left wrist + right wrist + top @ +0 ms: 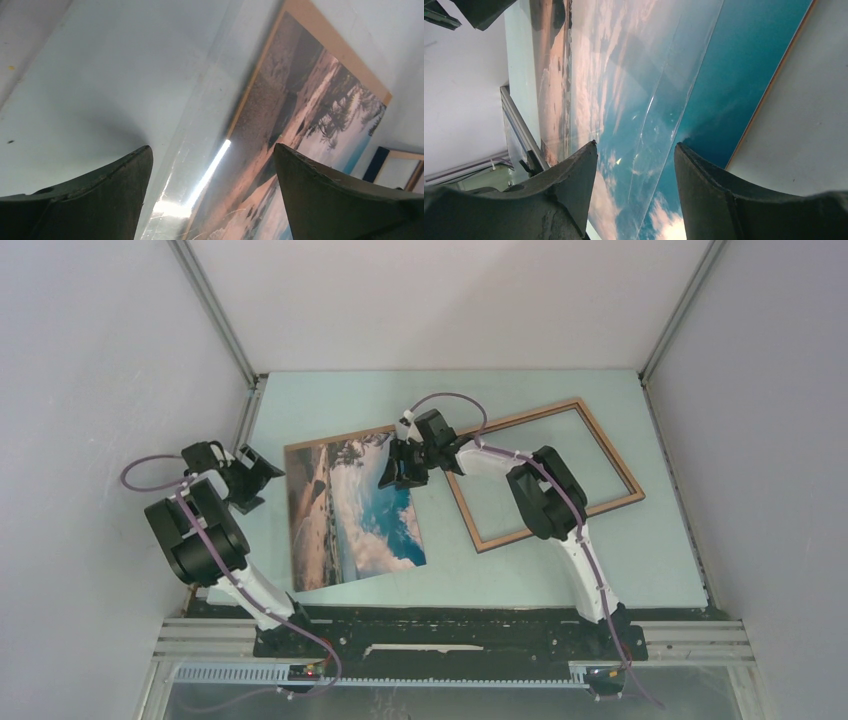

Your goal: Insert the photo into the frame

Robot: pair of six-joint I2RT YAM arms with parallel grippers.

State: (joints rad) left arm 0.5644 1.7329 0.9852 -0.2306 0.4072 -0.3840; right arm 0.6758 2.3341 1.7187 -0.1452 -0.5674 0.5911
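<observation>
The photo (355, 510), a beach print with blue sea and tan sand, lies flat at the table's centre-left on a brown board (330, 442) whose edge shows along its far side. A clear sheet (659, 75) lies over part of the photo. The empty wooden frame (545, 475) lies flat to the right of the photo. My right gripper (398, 472) hovers open over the photo's far right corner, with the photo (624, 60) below its open jaws (636, 145). My left gripper (250, 475) is open just left of the photo (310, 100), and the clear sheet's edge (190, 150) shows between its fingers (212, 147).
White walls enclose the pale green table (620, 560). A metal rail (245, 410) runs along the table's left edge, close behind my left gripper. The arm bases sit on a black bar (450, 630) at the near edge.
</observation>
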